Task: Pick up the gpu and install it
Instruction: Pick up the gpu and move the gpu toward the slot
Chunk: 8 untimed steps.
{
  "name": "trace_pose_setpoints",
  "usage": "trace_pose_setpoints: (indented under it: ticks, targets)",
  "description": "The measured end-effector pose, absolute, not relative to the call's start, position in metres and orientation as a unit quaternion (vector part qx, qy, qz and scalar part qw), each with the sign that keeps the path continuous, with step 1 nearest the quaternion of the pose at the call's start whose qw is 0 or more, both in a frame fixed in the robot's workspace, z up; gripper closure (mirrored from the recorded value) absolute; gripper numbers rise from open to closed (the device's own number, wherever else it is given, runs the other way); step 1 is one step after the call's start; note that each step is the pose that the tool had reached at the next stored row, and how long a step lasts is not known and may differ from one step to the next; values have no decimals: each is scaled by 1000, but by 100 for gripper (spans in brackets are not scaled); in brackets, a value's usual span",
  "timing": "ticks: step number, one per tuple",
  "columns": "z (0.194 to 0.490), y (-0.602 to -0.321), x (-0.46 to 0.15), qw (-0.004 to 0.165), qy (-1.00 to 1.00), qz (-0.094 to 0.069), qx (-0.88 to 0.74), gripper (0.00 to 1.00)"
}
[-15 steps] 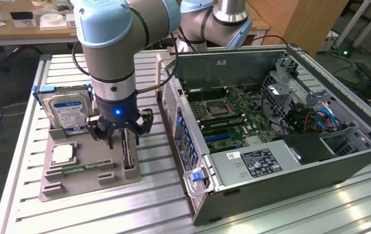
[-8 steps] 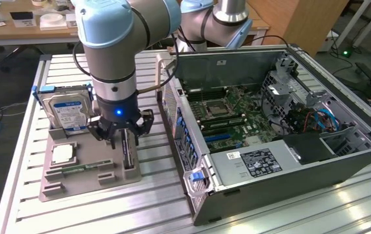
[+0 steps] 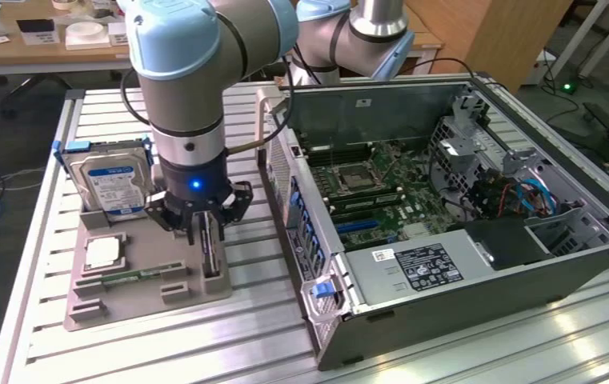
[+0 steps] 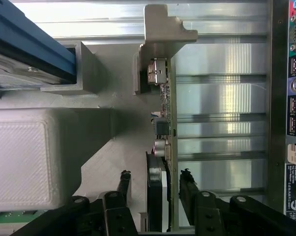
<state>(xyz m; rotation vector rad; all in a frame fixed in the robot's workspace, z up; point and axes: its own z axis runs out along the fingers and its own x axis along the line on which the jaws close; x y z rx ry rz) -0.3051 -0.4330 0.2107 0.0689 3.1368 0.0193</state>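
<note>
1. On the tray [image 3: 138, 302]: gpu [image 4: 164, 125], a thin flat card standing on its long edge in a slot. Green circuit face on one side, black cooler on the other, small chips and silver cans along the cooler side.
2. At one end of the card: a bent metal bracket [image 4: 163, 30], dull grey, stepped in outline.
3. Straddling the card from above: gripper [image 3: 205, 234], black, jaws apart. One of the fingers [image 4: 123, 186] on the cooler side, the other on the green side. A sliver of grey visible between each finger and the card, so no clamp.
4. Tray of matte grey plastic, with raised blocks and slots. Near the gpu's cooler side, a white block [image 4: 27, 157], finely woven in texture, round-cornered.
5. To the exterior view's left of the gpu, upright on the tray: hard drive [image 3: 112, 182], silver, with a blue-white label and blue rails.
6. Under everything: table [image 3: 240, 344] of shiny ribbed aluminium slats.
7. To the exterior view's right, just beside the tray: case [image 3: 518, 276], dark sheet metal, side open. Its port panel [image 4: 295, 98] facing the card's green side.
8. Room for moving: a narrow strip of bare slats between tray edge and case wall; tighter on the cooler side, near the tray's blocks.
</note>
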Motion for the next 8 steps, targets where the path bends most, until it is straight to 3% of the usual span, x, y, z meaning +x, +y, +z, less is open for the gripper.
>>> trace_pose_setpoints:
  ticks: [1,8]
  targets:
    - [211,-433,-305,2,1000,6,22,53]
    - [210,-433,-304,2,1000,6,22,54]
